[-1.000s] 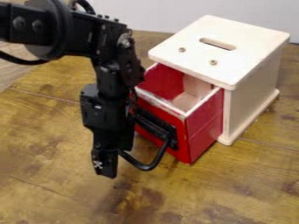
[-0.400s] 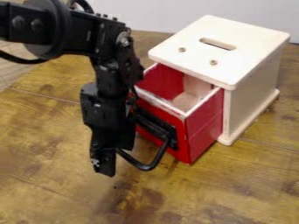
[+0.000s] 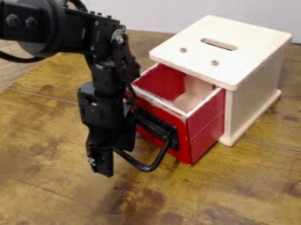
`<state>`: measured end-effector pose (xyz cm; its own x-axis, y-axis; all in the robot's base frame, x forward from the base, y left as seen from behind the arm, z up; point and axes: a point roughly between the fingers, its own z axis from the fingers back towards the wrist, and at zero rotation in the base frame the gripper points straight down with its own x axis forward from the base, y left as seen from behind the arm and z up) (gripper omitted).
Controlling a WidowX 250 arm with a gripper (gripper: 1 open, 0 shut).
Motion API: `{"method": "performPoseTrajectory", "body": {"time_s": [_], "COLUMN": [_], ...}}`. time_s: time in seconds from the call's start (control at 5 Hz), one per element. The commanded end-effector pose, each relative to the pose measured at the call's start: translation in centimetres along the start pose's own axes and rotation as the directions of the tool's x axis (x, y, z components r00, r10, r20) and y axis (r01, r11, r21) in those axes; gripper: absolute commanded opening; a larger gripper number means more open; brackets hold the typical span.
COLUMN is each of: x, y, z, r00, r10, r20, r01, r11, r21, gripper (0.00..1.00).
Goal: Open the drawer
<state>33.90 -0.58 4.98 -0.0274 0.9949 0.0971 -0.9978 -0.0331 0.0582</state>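
Gripper [image 3: 104, 164] pointing down beside the black loop handle [image 3: 150, 145]; grip unclear; pull red box drawer [image 3: 188, 110] straight out

I count one red drawer [image 3: 188, 110]; one black loop handle [image 3: 150, 149] on it; one cream-white cube casing [image 3: 241, 66]; one slot [image 3: 217, 42] on top; one wooden table [image 3: 47, 185]; one black arm [image 3: 100, 88].

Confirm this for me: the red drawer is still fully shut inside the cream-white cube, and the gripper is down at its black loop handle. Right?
Not quite. The camera view shows the red drawer pulled partway out of the cream-white cube, its inside exposed. The rest holds: the gripper is down at the black loop handle.
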Motion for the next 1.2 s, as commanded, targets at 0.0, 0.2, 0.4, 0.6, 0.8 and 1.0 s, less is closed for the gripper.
{"method": "performPoseTrajectory", "body": {"time_s": [0.0,0.2,0.4,0.6,0.8,1.0], "x": [4.0,3.5,2.8,3.6,4.4,4.7], "y": [-1.1,-0.8,-0.5,-0.4,-0.3,-0.9], "z": [0.8,1.0,1.3,2.0,2.8,3.1], "r00": [1.000,0.998,0.993,0.993,0.993,0.986], "r10": [-0.017,-0.069,-0.121,-0.117,-0.114,-0.168], "r20": [0.006,0.009,0.013,0.011,0.009,0.012], "r01": [0.017,0.069,0.121,0.118,0.114,0.168], "r11": [0.996,0.993,0.988,0.988,0.989,0.981], "r21": [-0.088,-0.092,-0.097,-0.096,-0.096,-0.101], "gripper": [1.00,1.00,1.00,1.00,1.00,1.00]}}
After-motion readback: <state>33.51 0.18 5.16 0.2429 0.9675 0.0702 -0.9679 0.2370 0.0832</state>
